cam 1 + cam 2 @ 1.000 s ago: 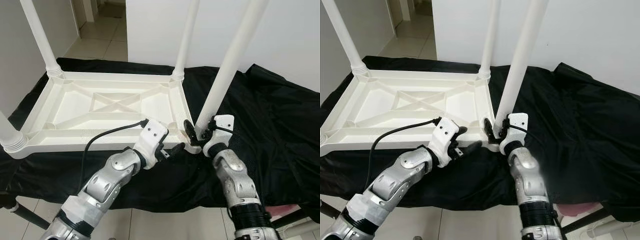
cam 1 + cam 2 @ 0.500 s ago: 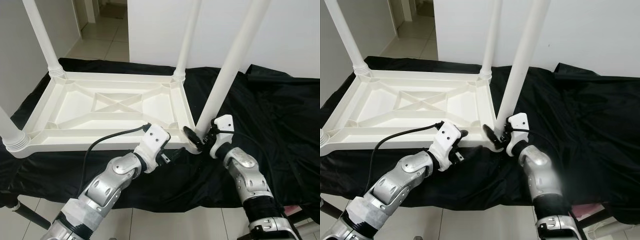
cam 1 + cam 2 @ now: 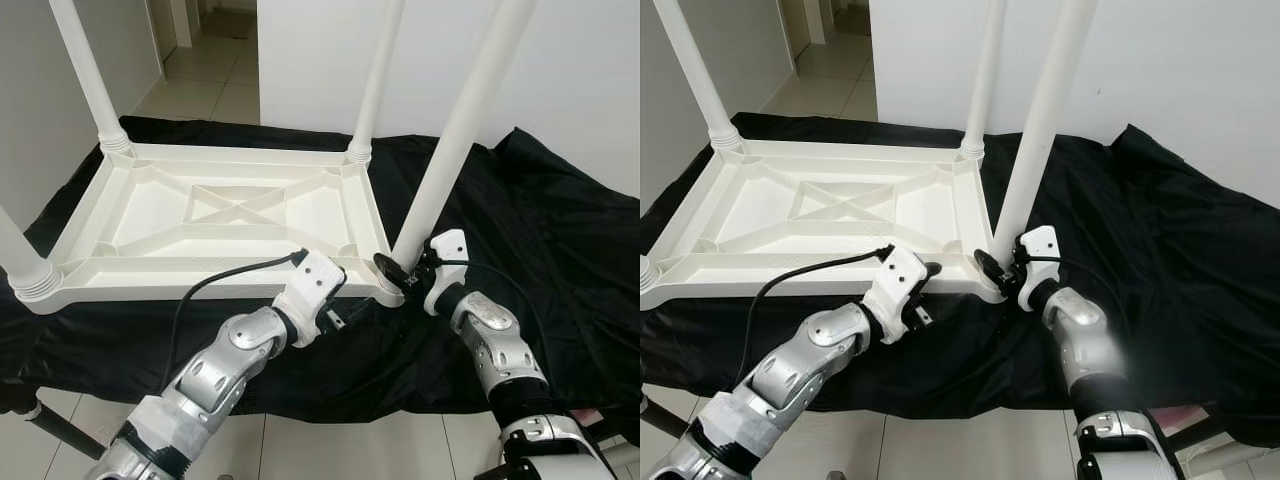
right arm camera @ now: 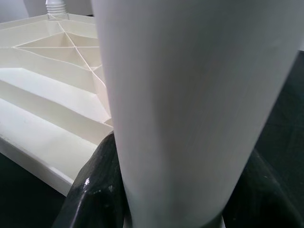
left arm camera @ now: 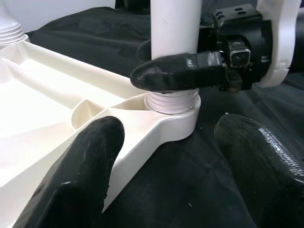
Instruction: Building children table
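Note:
A white plastic children's table (image 3: 200,278) lies upside down on a black cloth, with its legs pointing up. At the near right corner stands one leg (image 3: 455,140) in its threaded socket (image 5: 172,102). My right gripper (image 3: 395,272) is shut on the base of this leg, a black finger (image 4: 92,190) pressed to each side of it. Just left of that corner sits my left gripper (image 3: 348,298), open. Its two fingers (image 5: 80,175) straddle the corner without touching it.
The black cloth (image 3: 560,250) covers the whole work surface and hangs over its front edge. Three more legs rise at the other corners, the nearest at the far left (image 3: 20,265). A black cable (image 3: 215,280) loops over the table's front rim. A white wall stands behind.
My right forearm has swung out to the right and lower, with its gripper staying at the leg's base. The left gripper has crept a little closer to the corner.

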You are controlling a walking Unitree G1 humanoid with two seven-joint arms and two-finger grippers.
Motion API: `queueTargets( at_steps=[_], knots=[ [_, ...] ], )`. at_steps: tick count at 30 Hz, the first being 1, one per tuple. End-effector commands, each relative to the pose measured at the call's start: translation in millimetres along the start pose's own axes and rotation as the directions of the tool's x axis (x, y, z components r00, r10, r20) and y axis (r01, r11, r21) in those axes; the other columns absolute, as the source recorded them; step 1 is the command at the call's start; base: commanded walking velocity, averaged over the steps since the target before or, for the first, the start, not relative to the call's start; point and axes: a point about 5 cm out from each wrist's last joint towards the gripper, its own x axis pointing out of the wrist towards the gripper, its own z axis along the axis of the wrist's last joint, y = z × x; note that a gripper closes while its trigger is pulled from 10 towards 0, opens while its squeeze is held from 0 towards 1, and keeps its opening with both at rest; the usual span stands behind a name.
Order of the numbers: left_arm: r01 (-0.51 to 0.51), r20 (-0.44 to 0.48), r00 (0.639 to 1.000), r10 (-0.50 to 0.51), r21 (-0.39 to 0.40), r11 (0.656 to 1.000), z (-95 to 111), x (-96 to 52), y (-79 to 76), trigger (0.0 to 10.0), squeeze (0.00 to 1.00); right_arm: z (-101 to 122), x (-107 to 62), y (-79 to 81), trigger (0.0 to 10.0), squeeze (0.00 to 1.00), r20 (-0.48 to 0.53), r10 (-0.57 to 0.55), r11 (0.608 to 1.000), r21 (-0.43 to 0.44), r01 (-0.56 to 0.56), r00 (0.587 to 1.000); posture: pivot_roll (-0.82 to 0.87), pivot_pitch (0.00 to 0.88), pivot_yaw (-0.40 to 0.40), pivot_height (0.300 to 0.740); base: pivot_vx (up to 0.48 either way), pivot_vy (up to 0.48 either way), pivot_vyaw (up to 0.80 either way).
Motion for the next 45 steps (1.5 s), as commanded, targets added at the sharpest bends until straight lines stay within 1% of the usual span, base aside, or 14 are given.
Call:
queueTargets(
  at_steps=[1, 10, 12, 14, 18, 19, 22, 25, 27, 31, 37, 38, 42, 45],
  knots=[
    [0.127, -0.004, 0.992, -0.126, 0.023, 0.992, 0.5, 0.4, -4.8, 10.0, 0.00, -2.2, -1.5, -4.7, 10.0, 0.00, -0.002, -0.027, 1.000, 0.014, 0.027, 1.000, 0.02, 0.000, -0.050, 0.740, 0.000, 0.000, 0.00],
    [0.115, 0.000, 0.993, -0.115, 0.013, 0.993, -1.5, -1.4, -6.2, 10.0, 0.00, -4.8, -0.6, -8.7, 10.0, 0.00, -0.031, -0.192, 0.981, 0.033, 0.193, 0.981, 0.01, 0.000, -0.051, 0.740, 0.000, 0.000, 0.00],
    [0.115, 0.005, 0.993, -0.115, 0.010, 0.993, -1.7, -1.5, -7.4, 10.0, 0.00, -7.2, -0.1, -12.3, 10.0, 0.00, -0.064, -0.328, 0.940, 0.082, 0.332, 0.943, 0.01, 0.000, -0.059, 0.740, 0.000, 0.000, 0.00],
    [0.114, 0.009, 0.993, -0.114, 0.009, 0.993, -1.2, -1.2, -7.3, 10.0, 0.00, -7.2, 0.2, -12.6, 10.0, 0.00, -0.072, -0.361, 0.927, 0.083, 0.367, 0.930, 0.01, 0.000, -0.058, 0.740, 0.000, 0.000, 0.00],
    [0.113, 0.017, 0.993, -0.113, 0.008, 0.994, 0.1, -0.1, -6.6, 10.0, 0.00, -4.6, 2.3, -7.0, 10.0, 0.00, -0.055, -0.401, 0.909, 0.099, 0.404, 0.915, 0.00, 0.000, -0.060, 0.740, 0.000, 0.000, 0.00],
    [0.117, 0.014, 0.993, -0.117, 0.024, 0.993, -1.3, -0.3, -7.6, 10.0, 0.00, -7.7, 4.4, 0.8, 10.0, 0.00, -0.063, -0.469, 0.871, 0.133, 0.473, 0.881, 0.00, 0.000, -0.061, 0.740, 0.000, 0.000, 0.00],
    [0.119, 0.013, 0.993, -0.119, 0.026, 0.993, -2.2, -0.4, -8.2, 10.0, 0.00, -10.5, 5.6, 5.1, 10.0, 0.00, -0.076, -0.508, 0.843, 0.160, 0.514, 0.858, 0.00, 0.000, -0.061, 0.740, 0.000, 0.000, 0.00],
    [0.104, 0.006, 0.994, -0.105, 0.039, 0.994, -3.3, -0.4, -6.3, 10.0, 0.00, -11.7, 12.8, 22.1, 10.0, 0.00, -0.078, -0.576, 0.794, 0.185, 0.580, 0.814, 0.00, 0.000, -0.058, 0.740, 0.000, 0.000, 0.00],
    [0.100, 0.008, 0.995, -0.100, 0.037, 0.994, -3.1, -0.4, -5.9, 10.0, 0.00, -11.4, 14.8, 27.5, 10.0, 0.00, -0.084, -0.593, 0.780, 0.189, 0.597, 0.801, 0.00, 0.000, -0.059, 0.740, 0.000, 0.000, 0.00],
    [0.107, 0.045, 0.993, -0.107, -0.005, 0.994, 3.8, -0.8, -6.7, 10.0, 0.00, -12.3, 20.9, 43.4, 10.0, 0.00, -0.104, -0.570, 0.788, 0.210, 0.579, 0.815, 0.01, 0.000, -0.062, 0.740, 0.000, 0.000, 0.00],
    [0.107, 0.047, 0.993, -0.107, -0.001, 0.994, 4.9, -2.4, -4.1, 10.0, 0.00, -13.2, 21.3, 42.7, 10.0, 0.00, -0.109, -0.548, 0.804, 0.201, 0.559, 0.829, 0.01, 0.000, -0.064, 0.740, 0.000, 0.000, 0.00],
    [0.098, 0.038, 0.994, -0.099, 0.016, 0.995, 4.1, -3.3, -1.2, 10.0, 0.00, -13.0, 20.9, 41.6, 10.0, 1.00, -0.110, -0.546, 0.807, 0.195, 0.557, 0.831, 0.01, 0.000, -0.062, 0.740, 0.000, 0.000, 0.00],
    [0.080, 0.026, 0.996, -0.081, 0.037, 0.996, 2.6, -5.1, 4.4, 10.0, 0.00, -11.8, 19.9, 39.9, 10.0, 1.00, -0.101, -0.541, 0.814, 0.189, 0.550, 0.835, 0.02, 0.000, -0.064, 0.740, 0.000, 0.000, 0.00],
    [0.073, 0.034, 0.997, -0.074, 0.038, 0.997, 4.8, -8.5, 7.4, 10.0, 0.00, -8.4, 14.8, 32.7, 10.0, 1.00, -0.066, -0.509, 0.839, 0.182, 0.512, 0.858, 0.02, 0.009, -0.061, 0.740, 0.000, 0.000, 0.00]
  ],
)
